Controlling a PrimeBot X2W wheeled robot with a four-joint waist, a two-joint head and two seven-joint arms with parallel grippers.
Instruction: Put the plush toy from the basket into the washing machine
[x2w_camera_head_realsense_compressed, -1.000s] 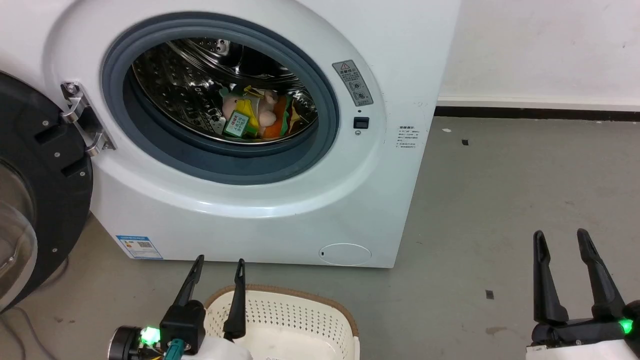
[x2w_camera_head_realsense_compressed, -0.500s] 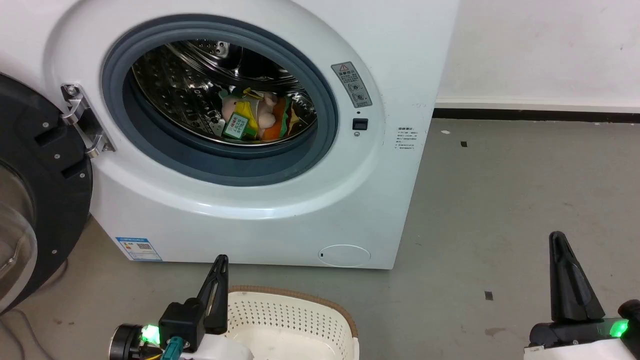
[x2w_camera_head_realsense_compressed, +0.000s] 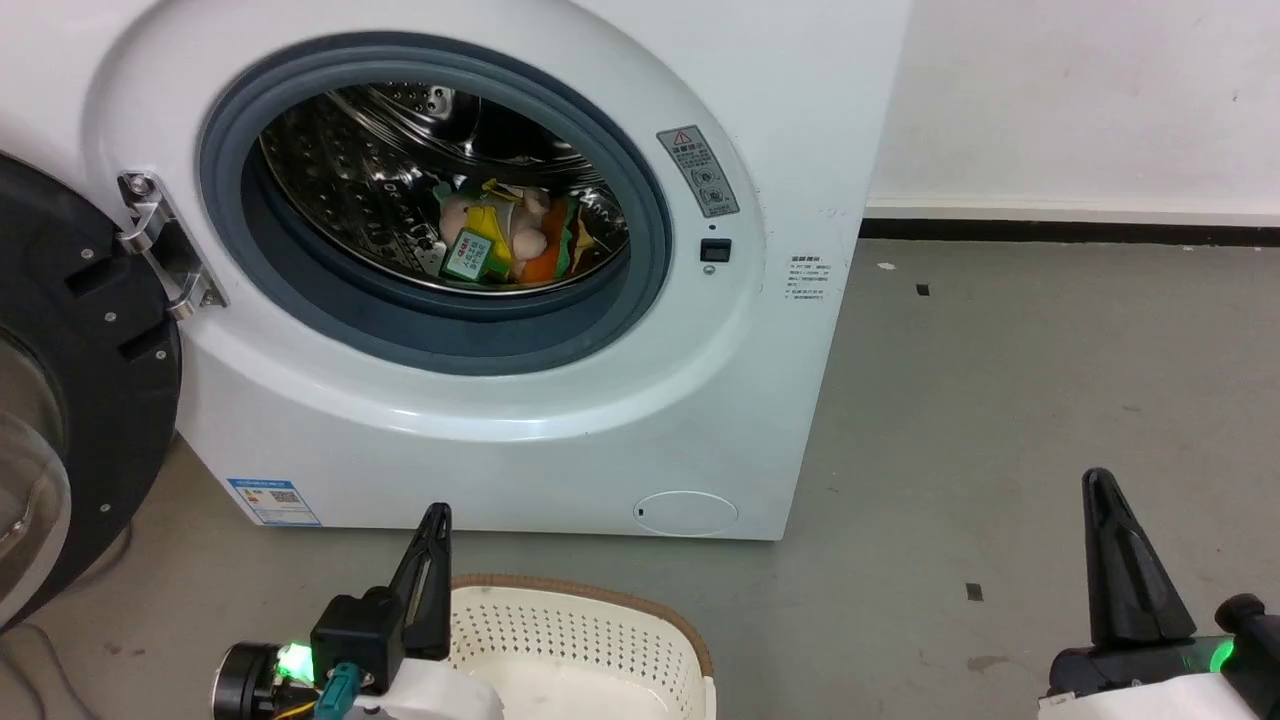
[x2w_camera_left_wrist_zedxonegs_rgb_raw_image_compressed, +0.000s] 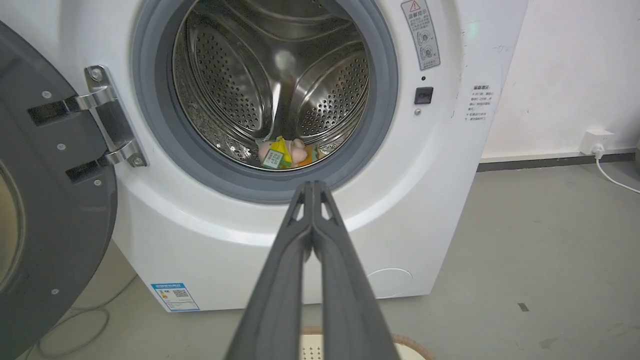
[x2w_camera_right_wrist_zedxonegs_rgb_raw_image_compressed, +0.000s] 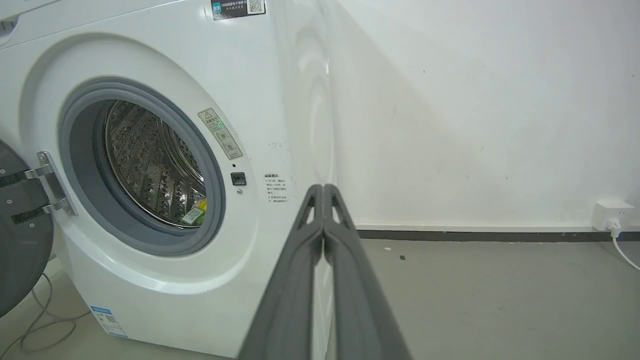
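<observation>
Head view: plush toy lies low in the washing machine drum, up and ahead of both grippers. The left gripper, by the basket, is nearer, with fingers together and empty. Left wrist view: toy dead ahead, beyond the fingertips. Right wrist view: right gripper pressed together, toy off to its left. Placement is not done.

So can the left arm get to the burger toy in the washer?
Probably yes: the door hangs open, nothing blocks the washing machine, and the shut left gripper points toward the plush toy.
</observation>
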